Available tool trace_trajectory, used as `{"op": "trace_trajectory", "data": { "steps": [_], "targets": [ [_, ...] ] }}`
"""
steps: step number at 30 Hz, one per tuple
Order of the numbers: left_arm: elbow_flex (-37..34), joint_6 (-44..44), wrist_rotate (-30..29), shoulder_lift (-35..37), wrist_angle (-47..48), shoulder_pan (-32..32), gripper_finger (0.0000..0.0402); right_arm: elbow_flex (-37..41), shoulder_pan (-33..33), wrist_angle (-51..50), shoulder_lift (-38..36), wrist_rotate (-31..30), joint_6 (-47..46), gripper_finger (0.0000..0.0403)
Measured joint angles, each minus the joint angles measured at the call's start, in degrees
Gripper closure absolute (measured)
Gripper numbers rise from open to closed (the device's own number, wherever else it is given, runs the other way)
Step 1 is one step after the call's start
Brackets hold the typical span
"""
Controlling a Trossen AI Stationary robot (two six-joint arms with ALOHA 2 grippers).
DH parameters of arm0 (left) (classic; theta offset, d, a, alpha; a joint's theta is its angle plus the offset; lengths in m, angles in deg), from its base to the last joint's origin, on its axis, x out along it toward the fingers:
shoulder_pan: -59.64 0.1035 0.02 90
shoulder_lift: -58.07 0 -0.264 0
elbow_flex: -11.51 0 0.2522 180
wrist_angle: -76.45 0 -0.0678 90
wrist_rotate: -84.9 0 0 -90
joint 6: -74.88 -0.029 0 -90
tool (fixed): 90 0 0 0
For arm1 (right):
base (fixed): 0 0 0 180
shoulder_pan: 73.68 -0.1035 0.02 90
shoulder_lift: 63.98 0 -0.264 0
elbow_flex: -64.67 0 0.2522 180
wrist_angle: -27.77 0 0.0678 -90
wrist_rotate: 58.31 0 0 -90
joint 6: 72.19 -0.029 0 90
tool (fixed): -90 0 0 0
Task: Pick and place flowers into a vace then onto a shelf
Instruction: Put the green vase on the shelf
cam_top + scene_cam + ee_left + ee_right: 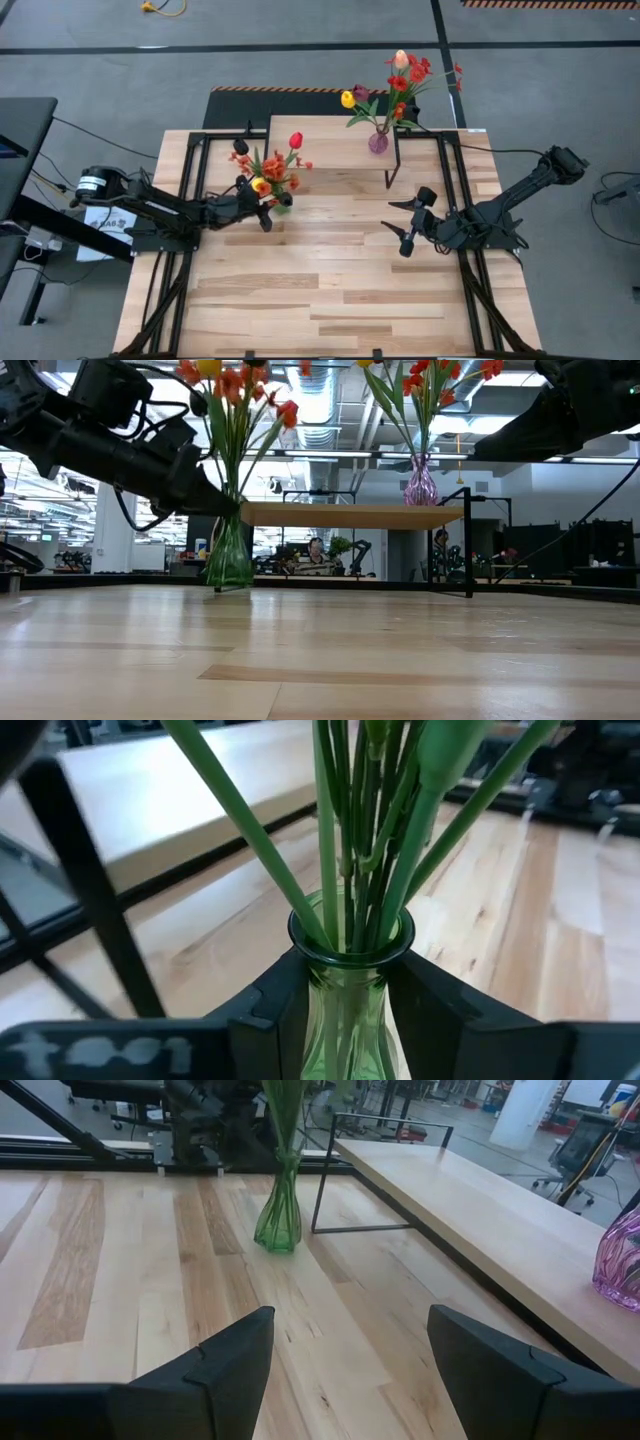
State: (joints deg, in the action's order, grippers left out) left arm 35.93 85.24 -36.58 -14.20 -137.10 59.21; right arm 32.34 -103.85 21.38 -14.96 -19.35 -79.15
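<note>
Left gripper [345, 1010] is pinching the neck of the green vase [345, 1020], one finger on each side just under the rim, with the flowers [270, 165] fanning up out of it beyond the fingertips. The vase is standing on the table [330, 290], upright, with its base down on the wood in the low view. The shelf [330, 150] is lying ahead of this gripper and off to one side, already carrying a purple vase [378, 142] with its own bouquet at the far end.

Right gripper [345, 1370] is waiting high over the table with fingers spread wide, holding nothing, green vase well ahead of it.

Judgement: step in hand is shifting the vase on the table, before the lift onto the shelf. Grip is high on smooth glass, so the squeeze needs to be firm before raising. Lift should be straight up, keeping the vase vertical so the top-heavy stems are not swinging it. The base should be clearing the shelf edge before moving across; set down on the free end, apart from the purple vase.
</note>
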Motion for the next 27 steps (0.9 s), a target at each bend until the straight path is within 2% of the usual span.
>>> {"op": "trace_trajectory", "data": {
  "steps": [10, 17, 27],
  "targets": [
    [-0.02, -0.75, 1.4, 0.0, -5.88, -2.22, 0.0295, 0.0, 0.0, 0.0, 0.0, 0.0, -0.04, 0.0145],
    [0.07, -1.12, 5.61, 0.0, -12.19, -3.12, 0.0295, 0.02, 0.02, 0.92, 0.0, 0.02, -0.02, 0.0145],
    [5.2, -4.97, 11.01, 0.37, -11.95, -3.12, 0.0294, 0.02, 0.01, 2.13, 0.0, 0.14, -0.02, 0.0145]
  ]
}}
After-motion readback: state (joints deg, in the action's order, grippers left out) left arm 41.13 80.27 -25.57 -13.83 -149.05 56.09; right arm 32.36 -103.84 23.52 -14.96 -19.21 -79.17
